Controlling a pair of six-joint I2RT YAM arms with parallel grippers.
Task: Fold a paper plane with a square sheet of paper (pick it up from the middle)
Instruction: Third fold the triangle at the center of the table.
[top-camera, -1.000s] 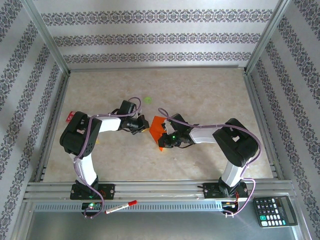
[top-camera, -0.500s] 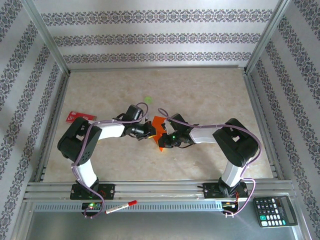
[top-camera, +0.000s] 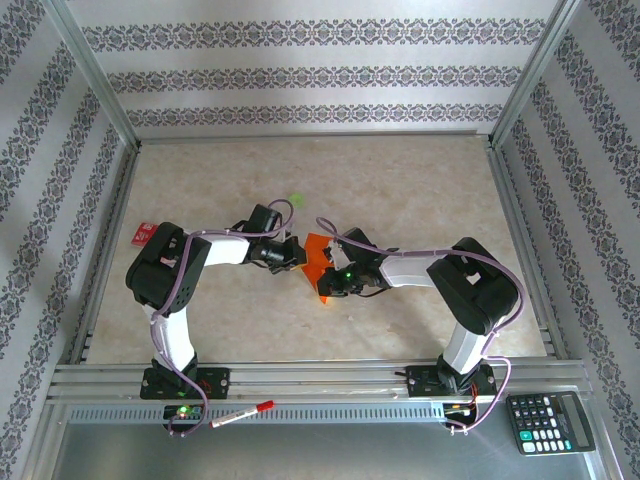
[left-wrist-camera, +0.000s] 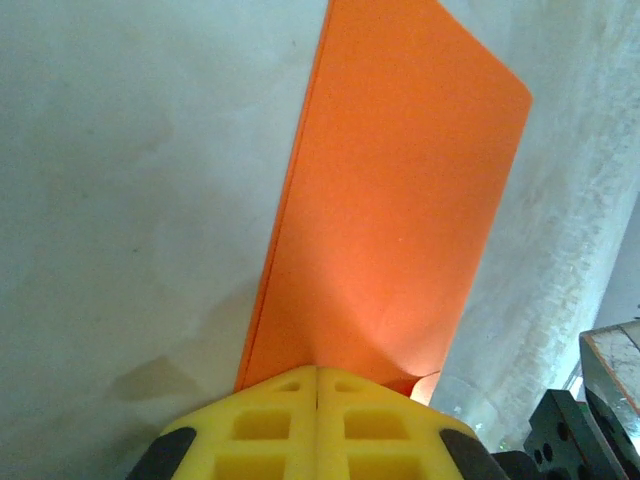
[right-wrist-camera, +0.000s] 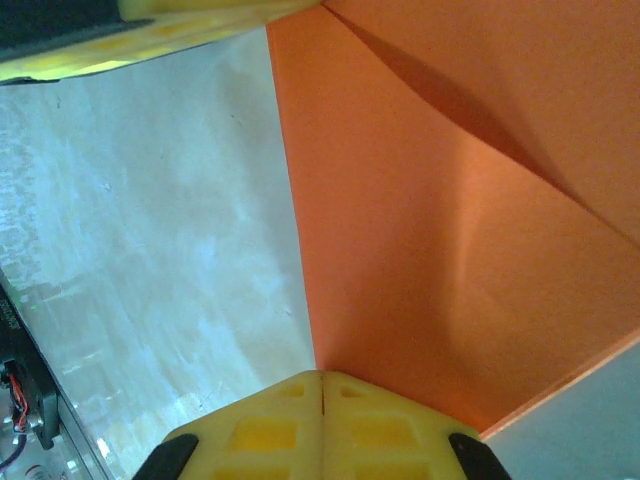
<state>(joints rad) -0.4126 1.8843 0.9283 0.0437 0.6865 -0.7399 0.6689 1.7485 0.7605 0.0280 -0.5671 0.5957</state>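
Nearest, a red-capped marker (top-camera: 243, 414) and a calculator (top-camera: 549, 421) lie by the arm bases. Mid-table, the right gripper (right-wrist-camera: 322, 378) is clamped tight on the right side of the creased square sheet of paper (top-camera: 318, 260). Slightly farther, the left gripper (left-wrist-camera: 316, 372) pinches its left side, jaws fully closed.

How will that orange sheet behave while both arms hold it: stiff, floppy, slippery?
Probably floppy: the orange sheet bows and creases between the two grips. Likely light, since it looks very thin at the edge where the left gripper pinches it. Slipping seems unlikely while the right gripper has its jaws shut on it, though a hard pull could tear it.
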